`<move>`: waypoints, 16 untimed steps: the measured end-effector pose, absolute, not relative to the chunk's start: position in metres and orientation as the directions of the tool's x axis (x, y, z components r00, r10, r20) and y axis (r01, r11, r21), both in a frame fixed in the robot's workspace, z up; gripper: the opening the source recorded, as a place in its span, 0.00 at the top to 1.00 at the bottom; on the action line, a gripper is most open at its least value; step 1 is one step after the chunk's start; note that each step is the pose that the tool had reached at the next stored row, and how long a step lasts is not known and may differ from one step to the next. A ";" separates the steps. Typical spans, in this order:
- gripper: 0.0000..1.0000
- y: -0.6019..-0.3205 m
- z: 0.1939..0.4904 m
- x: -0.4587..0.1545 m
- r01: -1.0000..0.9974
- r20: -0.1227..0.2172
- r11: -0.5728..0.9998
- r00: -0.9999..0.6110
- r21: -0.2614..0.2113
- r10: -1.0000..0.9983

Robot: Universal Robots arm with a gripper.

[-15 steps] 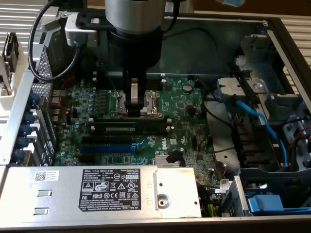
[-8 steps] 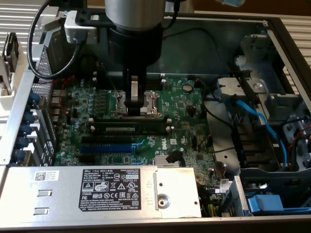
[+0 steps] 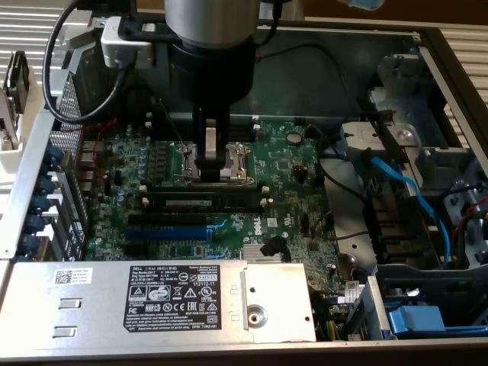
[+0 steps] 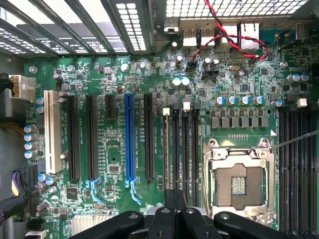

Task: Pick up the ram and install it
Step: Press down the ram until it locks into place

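Hanging straight down into the open grey metal computer case [image 3: 450,61], the arm's black two-fingered gripper [image 3: 210,156] has its fingers pressed fully together, with nothing visibly held between them. Its tip sits over the silver processor socket [image 3: 213,162] on the green motherboard [image 3: 290,168], though whether it touches I cannot quite tell. The long, thin dark memory stick with a whitish label strip [image 3: 202,203] lies along the black slots just in front of the socket, apart from the gripper. In the wrist view the closed fingers [image 4: 174,211] point at the narrow black memory slots [image 4: 180,149]. A silver power supply box [image 3: 152,297] carries a black label reading "DELL".
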State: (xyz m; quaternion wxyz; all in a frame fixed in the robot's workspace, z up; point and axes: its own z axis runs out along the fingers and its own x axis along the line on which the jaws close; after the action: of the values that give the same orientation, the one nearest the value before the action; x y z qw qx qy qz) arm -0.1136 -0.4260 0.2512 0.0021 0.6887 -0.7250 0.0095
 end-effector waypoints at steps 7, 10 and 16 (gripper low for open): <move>0.90 -0.426 0.251 -0.114 -0.988 0.016 0.155 -0.156 -0.011 -0.988; 0.90 -0.426 0.251 -0.114 -0.979 0.016 0.202 -0.202 -0.011 -0.979; 0.90 -0.426 0.251 -0.114 -0.955 0.016 0.295 -0.295 -0.011 -0.955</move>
State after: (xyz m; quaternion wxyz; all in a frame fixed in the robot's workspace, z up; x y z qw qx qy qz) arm -0.1136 -0.4260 0.2512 0.0033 0.5935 -0.8048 0.0092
